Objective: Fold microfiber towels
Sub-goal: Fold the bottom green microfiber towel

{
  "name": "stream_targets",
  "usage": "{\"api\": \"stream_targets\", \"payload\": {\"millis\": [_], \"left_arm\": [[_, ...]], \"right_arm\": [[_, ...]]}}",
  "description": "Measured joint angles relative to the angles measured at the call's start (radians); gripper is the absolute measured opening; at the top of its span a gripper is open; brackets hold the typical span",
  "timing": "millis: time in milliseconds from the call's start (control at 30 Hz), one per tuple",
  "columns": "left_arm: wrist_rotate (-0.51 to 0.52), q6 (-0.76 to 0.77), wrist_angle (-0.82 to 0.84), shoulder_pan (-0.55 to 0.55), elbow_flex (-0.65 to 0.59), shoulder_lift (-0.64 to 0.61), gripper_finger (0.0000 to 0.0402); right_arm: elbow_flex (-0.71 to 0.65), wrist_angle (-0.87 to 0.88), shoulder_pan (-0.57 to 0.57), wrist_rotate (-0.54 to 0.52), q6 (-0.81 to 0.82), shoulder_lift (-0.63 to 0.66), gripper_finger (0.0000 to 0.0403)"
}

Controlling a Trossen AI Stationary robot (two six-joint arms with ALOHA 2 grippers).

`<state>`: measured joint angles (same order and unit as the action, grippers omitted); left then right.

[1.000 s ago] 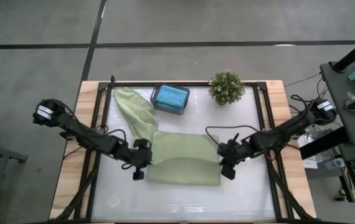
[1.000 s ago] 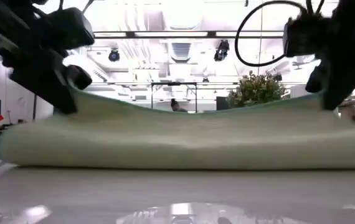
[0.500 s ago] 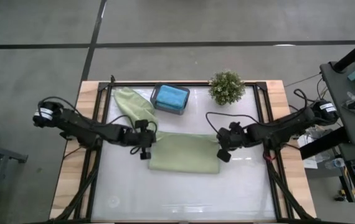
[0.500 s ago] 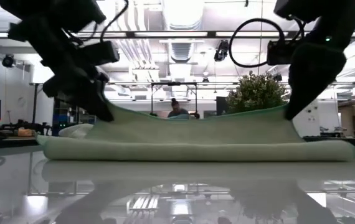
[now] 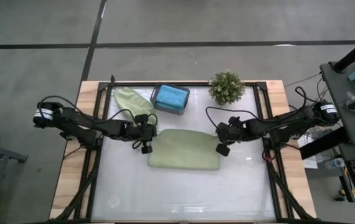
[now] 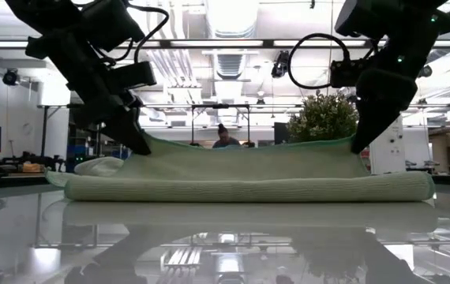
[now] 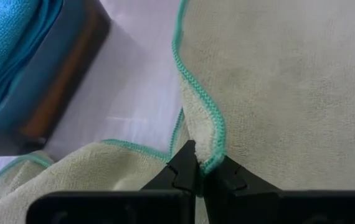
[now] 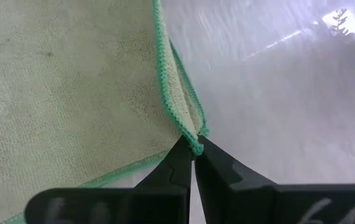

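Note:
A sage green microfiber towel (image 5: 184, 149) lies folded at the table's middle, its fold toward the near edge; in the low view this towel (image 6: 249, 185) shows as two layers, the upper one sagging between the grippers. My left gripper (image 5: 145, 148) is shut on its upper layer's left corner. My right gripper (image 5: 222, 149) is shut on the right corner. A second green towel (image 5: 131, 99) lies crumpled at the far left. A teal-blue towel (image 5: 171, 95) rests in a dark tray (image 5: 156, 99). My left gripper pinches the upper layer's teal-stitched corner (image 7: 213, 160) between its two fingertips, slanting down from the table's left. The corner is held a little above the lower layer (image 6: 134, 146). My right gripper pinches the upper layer's right corner (image 8: 193, 142) at its stitched edge between its two fingertips, slanting down from the table's right. That corner is raised (image 6: 358, 148), and the cloth between the two holds sags slightly.
A small potted plant (image 5: 227, 87) stands at the far edge, right of the tray. The table's glossy white top (image 5: 184, 193) lies bare on the near side. A black frame (image 5: 103, 143) runs along the table's sides.
Both grippers have moved toward the table's far edge, each turning as it went, and stayed shut on the towel's corners. The upper layer has been drawn over the lower one, so the towel is folded over and shorter from near to far.

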<state>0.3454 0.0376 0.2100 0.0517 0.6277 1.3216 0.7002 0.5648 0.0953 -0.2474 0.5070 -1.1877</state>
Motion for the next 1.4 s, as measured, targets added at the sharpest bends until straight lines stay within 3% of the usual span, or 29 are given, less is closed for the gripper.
{"api": "stream_targets", "payload": {"millis": [267, 633, 800, 1100, 1400], "left_arm": [[-0.019, 0.001, -0.011, 0.0, 0.0, 0.0, 0.0008], [-0.026, 0.009, -0.015, 0.002, 0.014, 0.0, 0.0108], [-0.143, 0.011, -0.054, 0.017, 0.027, -0.001, 0.0122], [-0.159, 0.011, -0.239, 0.04, 0.002, 0.138, 0.0123], [-0.16, 0.04, -0.321, 0.042, 0.022, 0.301, 0.0123]], "right_arm": [[0.0, 0.001, -0.003, 0.0, -0.01, 0.0, 0.0018], [0.0, -0.001, -0.004, -0.008, 0.009, 0.001, 0.0096], [0.0, -0.114, 0.011, 0.012, 0.026, -0.011, 0.011], [0.0, -0.45, 0.049, 0.037, -0.048, -0.183, 0.0069], [0.003, -0.385, 0.048, -0.052, -0.035, -0.348, 0.0011]]}}
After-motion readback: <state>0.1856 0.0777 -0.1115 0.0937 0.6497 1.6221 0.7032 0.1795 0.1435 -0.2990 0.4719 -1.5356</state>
